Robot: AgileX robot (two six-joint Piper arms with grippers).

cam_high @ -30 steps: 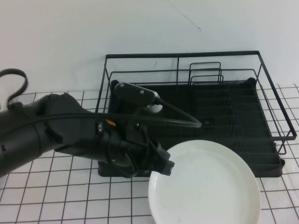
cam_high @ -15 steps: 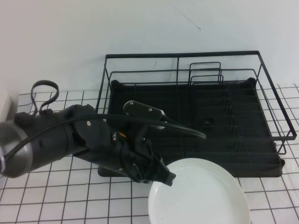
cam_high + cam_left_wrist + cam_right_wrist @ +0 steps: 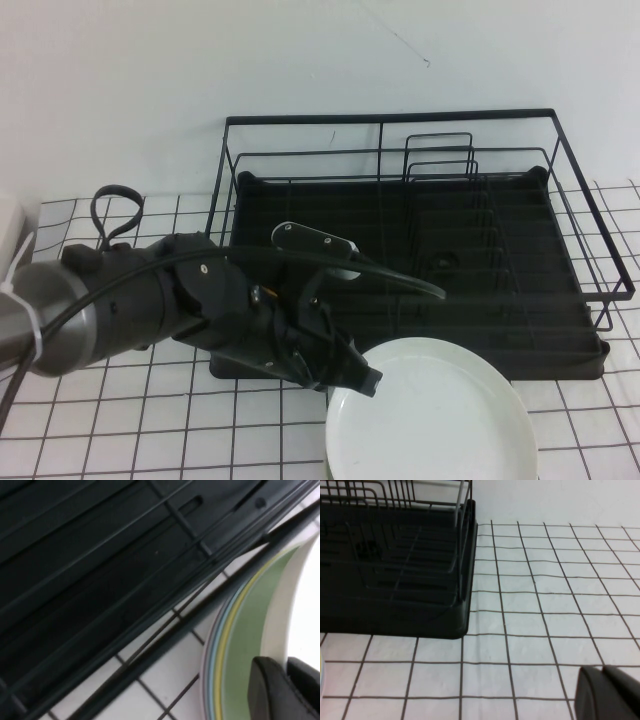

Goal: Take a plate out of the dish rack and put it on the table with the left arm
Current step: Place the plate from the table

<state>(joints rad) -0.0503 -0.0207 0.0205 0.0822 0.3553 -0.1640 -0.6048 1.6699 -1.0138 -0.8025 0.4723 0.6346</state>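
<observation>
White gridded table (image 3: 120, 420), plain wall (image 3: 150, 80)

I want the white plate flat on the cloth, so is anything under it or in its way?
Yes. A pale green plate lies on top of other coloured plates right beneath the white plate, which the left gripper pinches by its rim. The right gripper hovers over bare cloth beside the dish rack.

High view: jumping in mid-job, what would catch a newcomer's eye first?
The white plate, out of the rack and low over the table in front, gripped at its rim by the shut left gripper. Behind it stands the big black dish rack, nothing in its loops. The left wrist view shows a green plate just beneath the white one; the right gripper, seen only in its own wrist view, hangs shut over bare table beside the rack.
</observation>
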